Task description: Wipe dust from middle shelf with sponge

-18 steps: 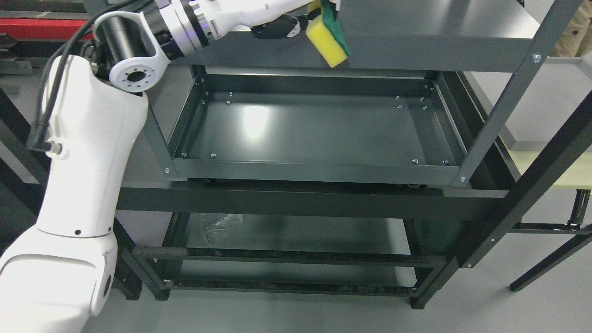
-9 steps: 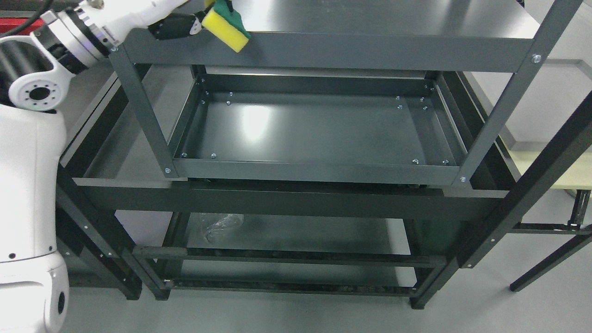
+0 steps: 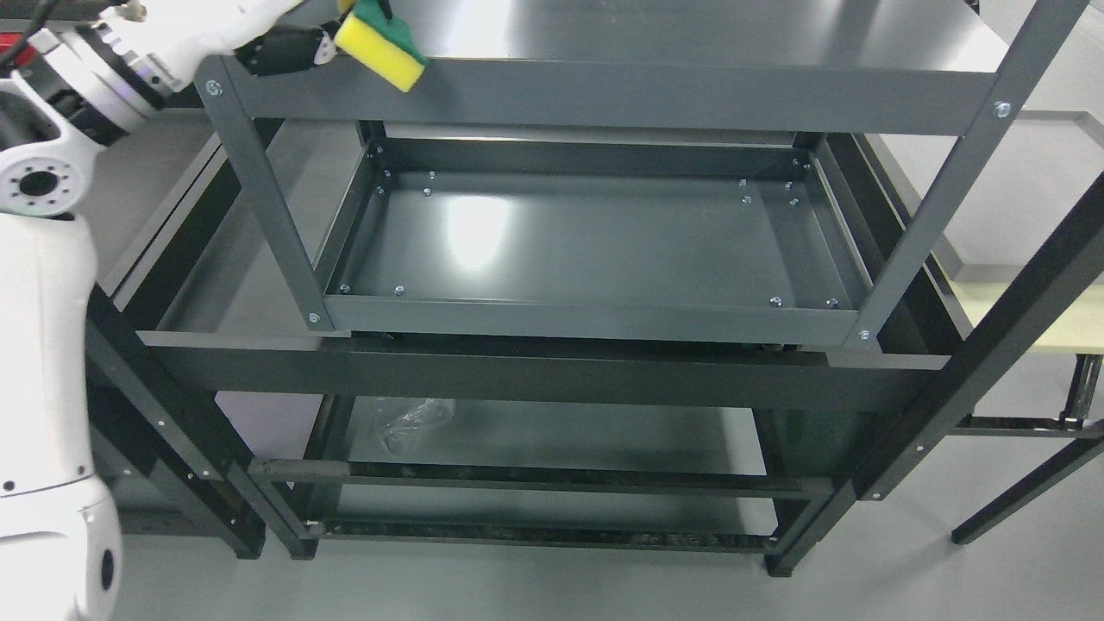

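Observation:
My left hand [image 3: 297, 47] is at the top left of the head view, shut on a yellow sponge with a green scouring side [image 3: 379, 52]. It holds the sponge at the front left edge of the grey rack's middle shelf [image 3: 690, 39], over the front rail. The bottom shelf [image 3: 586, 246] is a dark grey tray with a raised rim, below and to the right of the sponge, bare with a light glare. My white left arm [image 3: 43, 345] runs up the left edge. The right arm is out of view.
The rack's grey uprights [image 3: 259, 198] [image 3: 940, 190] frame the bottom shelf. A darker, wider rack [image 3: 535, 379] stands around it, with a crumpled clear plastic piece [image 3: 405, 423] on its lower shelf. A pale table [image 3: 1035, 319] stands at the right.
My left hand has carried the sponge left along the middle shelf's front edge, from the middle to the left corner. The arm has swung left too.

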You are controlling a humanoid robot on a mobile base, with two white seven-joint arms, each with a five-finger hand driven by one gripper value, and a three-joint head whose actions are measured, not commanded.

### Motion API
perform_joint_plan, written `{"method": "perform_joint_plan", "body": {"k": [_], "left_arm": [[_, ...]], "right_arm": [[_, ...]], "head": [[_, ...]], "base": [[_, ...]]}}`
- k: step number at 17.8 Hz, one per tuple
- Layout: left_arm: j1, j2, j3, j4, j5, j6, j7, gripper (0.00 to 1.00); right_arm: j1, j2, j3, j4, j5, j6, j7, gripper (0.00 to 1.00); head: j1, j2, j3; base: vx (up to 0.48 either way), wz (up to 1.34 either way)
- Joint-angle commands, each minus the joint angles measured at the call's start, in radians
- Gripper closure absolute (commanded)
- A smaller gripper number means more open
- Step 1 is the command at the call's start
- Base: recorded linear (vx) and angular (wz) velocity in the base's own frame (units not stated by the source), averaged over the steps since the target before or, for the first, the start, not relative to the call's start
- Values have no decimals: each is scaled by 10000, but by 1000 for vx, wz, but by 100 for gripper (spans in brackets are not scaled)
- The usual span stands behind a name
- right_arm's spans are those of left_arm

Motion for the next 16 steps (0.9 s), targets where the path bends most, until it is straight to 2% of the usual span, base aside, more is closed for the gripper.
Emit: {"method": "perform_joint_plan", "body": {"k": [1, 2, 6, 9, 12, 16], "left_arm": [[-1197, -2519, -567, 1406, -1320, 2, -7, 100], [-1672, -2917, -659, 1867, -1550, 2, -7, 100], [-3147, -2946, -2021, 3295, -1599, 2, 69, 100], [-3778, -2946, -4319, 3773, -469, 44, 406, 99], [-4039, -2946, -6528, 3651, 929, 1195, 758, 99], [-4085, -2946, -8601, 3252, 1316, 2147, 1631, 100]], "right_arm": [[3, -175, 0, -174, 0, 725, -8, 0], [3, -175, 0, -174, 0, 725, -8, 0], [3, -175, 0, -174, 0, 725, -8, 0], [-12, -175, 0, -174, 0, 725, -8, 0], [3, -175, 0, -174, 0, 725, -8, 0], [3, -175, 0, -174, 0, 725, -8, 0]], "head": [[0, 0, 0], [0, 0, 0], [0, 0, 0], [0, 0, 0], [0, 0, 0], [0, 0, 0]], "base": [[0, 0], [0, 0], [0, 0], [0, 0], [0, 0], [0, 0]]}}
